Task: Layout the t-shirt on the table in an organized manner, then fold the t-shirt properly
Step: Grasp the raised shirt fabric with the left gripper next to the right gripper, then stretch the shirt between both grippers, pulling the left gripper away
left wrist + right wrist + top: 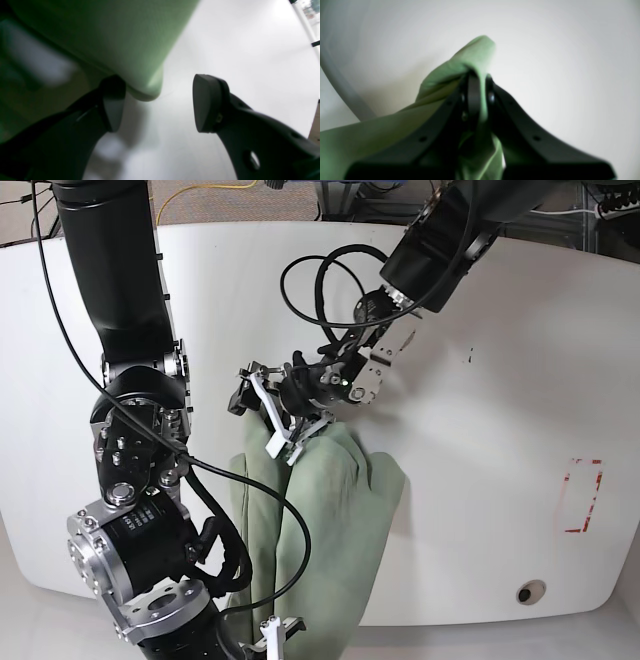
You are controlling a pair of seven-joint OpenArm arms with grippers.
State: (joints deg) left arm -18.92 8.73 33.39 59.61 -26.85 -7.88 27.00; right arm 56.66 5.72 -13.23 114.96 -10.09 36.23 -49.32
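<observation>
The sage-green t-shirt (pixel 335 520) hangs in a long folded bundle over the white table (pixel 480 360), and its upper end is held up by my right gripper. My left gripper (pixel 285 425) hovers at the bundle's far end. In the left wrist view the left gripper (pixel 160 105) is open. A rounded fold of the t-shirt (pixel 112 37) sits just beside its left finger (pixel 113 107), with nothing pinched. My right gripper (pixel 480 85) is shut on a bunched edge of the t-shirt (pixel 470 57) above the table (pixel 570 62). In the base view it sits at the bottom edge (pixel 272 632), largely hidden.
A red-outlined rectangle mark (pixel 582 495) and a round grommet hole (pixel 530 592) are at the table's right front. Black cables (pixel 320 280) loop from the left arm over the table's middle. The bulky right arm (pixel 135 430) stands along the left side.
</observation>
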